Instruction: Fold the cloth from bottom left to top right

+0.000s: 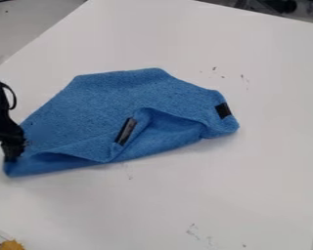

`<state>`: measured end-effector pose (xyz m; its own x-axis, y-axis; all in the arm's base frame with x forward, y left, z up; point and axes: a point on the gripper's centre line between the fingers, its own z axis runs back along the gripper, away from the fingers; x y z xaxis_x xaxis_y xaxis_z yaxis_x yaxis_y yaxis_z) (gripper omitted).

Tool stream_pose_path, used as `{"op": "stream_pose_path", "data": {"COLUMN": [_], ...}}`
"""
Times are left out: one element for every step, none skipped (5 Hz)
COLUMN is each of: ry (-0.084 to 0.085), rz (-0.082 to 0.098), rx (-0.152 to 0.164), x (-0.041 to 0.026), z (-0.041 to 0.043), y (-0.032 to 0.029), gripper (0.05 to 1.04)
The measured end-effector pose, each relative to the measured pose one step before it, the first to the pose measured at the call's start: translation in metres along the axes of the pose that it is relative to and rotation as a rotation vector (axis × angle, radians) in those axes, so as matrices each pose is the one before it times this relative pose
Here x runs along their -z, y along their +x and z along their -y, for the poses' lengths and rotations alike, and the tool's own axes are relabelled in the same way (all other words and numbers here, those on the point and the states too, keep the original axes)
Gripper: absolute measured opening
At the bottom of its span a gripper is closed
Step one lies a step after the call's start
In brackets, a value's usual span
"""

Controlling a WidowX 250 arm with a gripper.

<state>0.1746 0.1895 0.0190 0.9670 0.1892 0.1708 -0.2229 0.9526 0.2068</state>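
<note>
The black gripper [13, 150] is at the left edge of the camera view, right at the left corner of the blue cloth [100, 102], and covers part of that corner. The cloth lies rumpled across the middle left of the table. Its lower edge is partly turned up, with a raised fold and a hollow beneath it. One black patch [125, 131] sits on the turned-up part, and another black patch [223, 110] is near the cloth's right corner. The gripper is open and does not hold the cloth.
The white table [251, 190] extends around the cloth, with a few small dark marks on its surface. An orange-yellow object [12, 245] is at the bottom left corner. Dark items stand beyond the table's far edge at the top right.
</note>
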Motion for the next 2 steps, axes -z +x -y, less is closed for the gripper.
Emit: {"op": "stream_pose_path", "data": {"ry": [-0.0114, -0.0213], "rz": [0.0045, 0.0181], "rx": [-0.0051, -0.0274], "x": [0.00953, 0.00269], "z": [0.00187, 0.00146], "y": [-0.0022, 0.00367], "gripper": [0.958, 0.818]}}
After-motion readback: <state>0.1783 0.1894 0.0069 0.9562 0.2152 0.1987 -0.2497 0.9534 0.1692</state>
